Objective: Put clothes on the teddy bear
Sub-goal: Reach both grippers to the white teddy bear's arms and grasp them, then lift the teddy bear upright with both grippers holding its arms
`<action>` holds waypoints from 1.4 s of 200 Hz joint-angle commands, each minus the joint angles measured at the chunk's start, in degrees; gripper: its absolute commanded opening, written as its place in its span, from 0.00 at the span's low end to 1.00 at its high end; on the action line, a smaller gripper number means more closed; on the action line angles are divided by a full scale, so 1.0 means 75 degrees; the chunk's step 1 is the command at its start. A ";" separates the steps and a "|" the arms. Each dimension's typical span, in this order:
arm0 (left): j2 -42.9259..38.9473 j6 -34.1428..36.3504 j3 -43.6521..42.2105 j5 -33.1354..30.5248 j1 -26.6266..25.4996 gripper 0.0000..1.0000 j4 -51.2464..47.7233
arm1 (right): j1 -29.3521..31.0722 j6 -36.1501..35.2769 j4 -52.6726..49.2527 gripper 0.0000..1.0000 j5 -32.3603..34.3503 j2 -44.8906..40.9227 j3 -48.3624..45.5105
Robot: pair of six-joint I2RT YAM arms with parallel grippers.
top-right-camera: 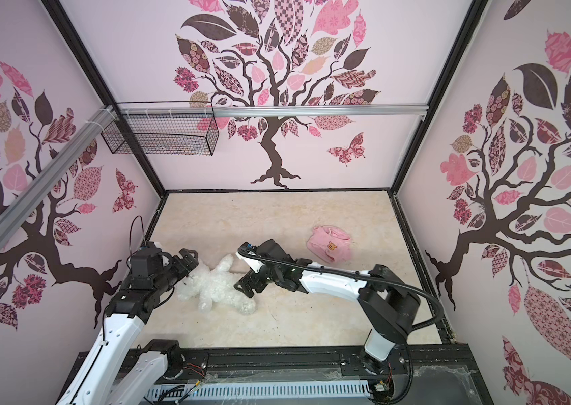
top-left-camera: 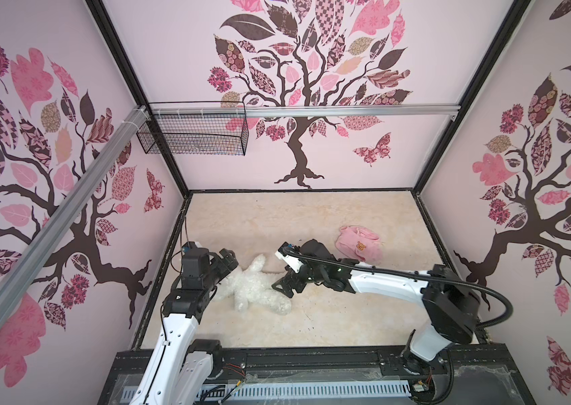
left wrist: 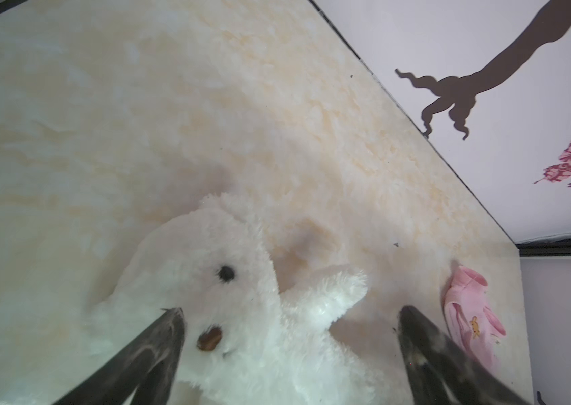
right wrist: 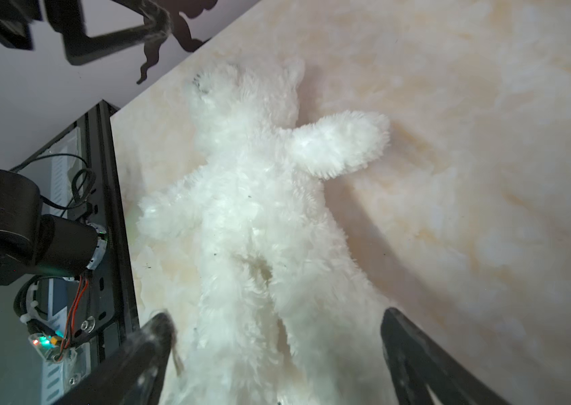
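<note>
The teddy bear (top-left-camera: 252, 285) lies flat on the cream table top between the arms. Its head is under the left gripper (top-left-camera: 230, 261) and its legs are by the right gripper (top-left-camera: 282, 285). Both sets of jaws are spread wide and grip nothing. The pink shirt (top-left-camera: 359, 247), well apart toward the right wall, bears an orange bear-face patch. Only the left wrist view shows the bear's dark eye and brown nose. The right wrist view shows its belly and legs.
</note>
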 commanded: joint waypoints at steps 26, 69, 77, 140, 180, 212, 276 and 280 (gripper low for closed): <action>0.0600 -0.0243 -0.0460 0.0458 0.0213 0.97 -0.0112 | 0.0089 -0.0788 -0.0619 0.93 -0.0320 0.2197 0.1992; 0.1170 -0.0704 -0.1007 0.1606 0.0158 0.97 0.1171 | 0.0083 -0.1296 -0.1583 0.62 -0.0241 0.3395 0.2995; 0.1249 -0.0802 -0.1086 0.1785 0.0070 0.97 0.1441 | 0.0082 -0.1256 -0.1656 0.53 -0.0214 0.3309 0.2893; 0.1697 -0.0671 -0.0712 0.3037 -0.0503 0.97 0.2585 | -0.1504 0.1871 0.1023 0.13 0.0278 0.0081 -0.1550; 0.2188 -0.0658 -0.0631 0.2629 -0.1974 0.97 0.3670 | -0.1686 0.3293 0.2571 0.11 0.1726 -0.1334 -0.3581; 0.3359 -0.0575 -0.0308 0.3052 -0.2970 0.97 0.4702 | -0.1541 0.3798 0.4126 0.09 0.2493 -0.1603 -0.4508; 0.4476 -0.0572 0.0338 0.3136 -0.4059 0.97 0.5945 | -0.0682 0.3425 0.4475 0.04 0.4024 -0.2306 -0.4424; 0.4536 -0.0582 0.0390 0.3100 -0.4059 0.97 0.5919 | -0.0661 0.3396 0.4576 0.04 0.4006 -0.2364 -0.4456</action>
